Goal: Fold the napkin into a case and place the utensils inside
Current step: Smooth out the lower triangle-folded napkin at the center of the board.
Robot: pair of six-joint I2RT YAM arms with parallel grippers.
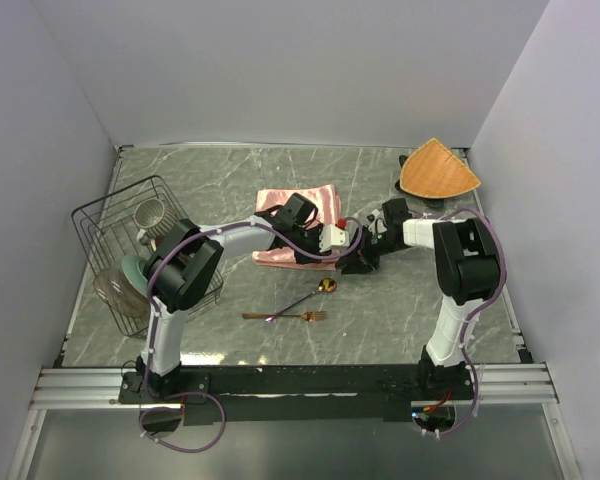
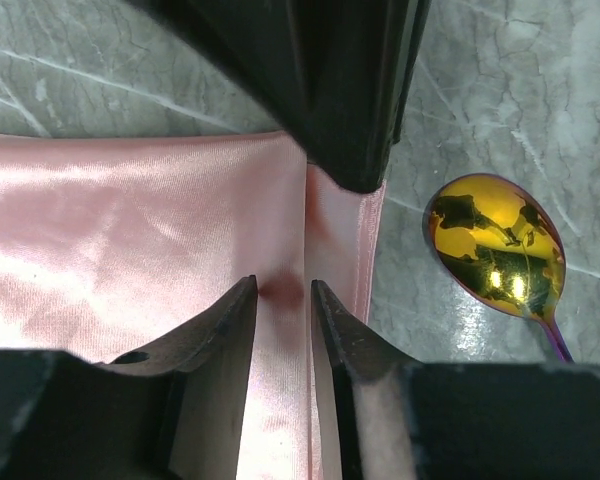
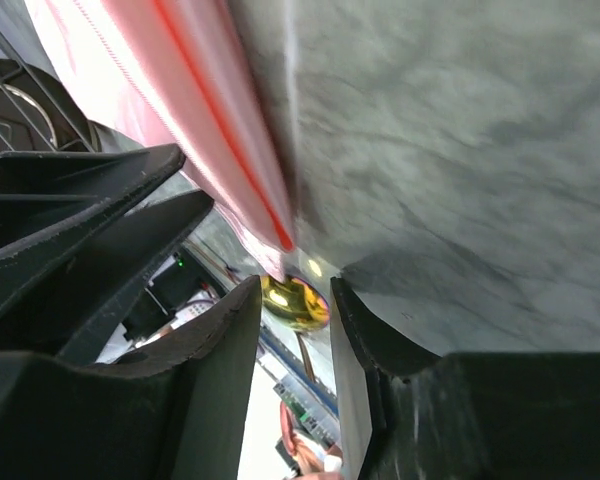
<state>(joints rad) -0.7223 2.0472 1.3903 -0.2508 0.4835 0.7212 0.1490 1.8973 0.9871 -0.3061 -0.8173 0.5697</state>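
Note:
The salmon-pink napkin (image 1: pixel 280 200) lies folded on the marble table, mostly under both wrists. My left gripper (image 1: pixel 332 252) sits low over its right hem. In the left wrist view its jaws (image 2: pixel 283 292) stand narrowly open, with flat cloth (image 2: pixel 130 240) showing in the gap. My right gripper (image 1: pixel 362 258) comes in from the right, and its black fingers (image 2: pixel 340 90) are just short of the napkin's edge. It is open (image 3: pixel 295 290) and holds nothing; the napkin's corner (image 3: pixel 180 90) hangs just past its tips. The gold spoon (image 1: pixel 326 286) (image 2: pixel 495 245) (image 3: pixel 295 302) lies just in front of the napkin, the fork (image 1: pixel 285 317) nearer still.
A black wire rack (image 1: pixel 130 250) with crockery stands at the left, close to the left arm's elbow. An orange-tan fan-shaped mat (image 1: pixel 438 170) lies at the back right corner. White walls close the table on three sides.

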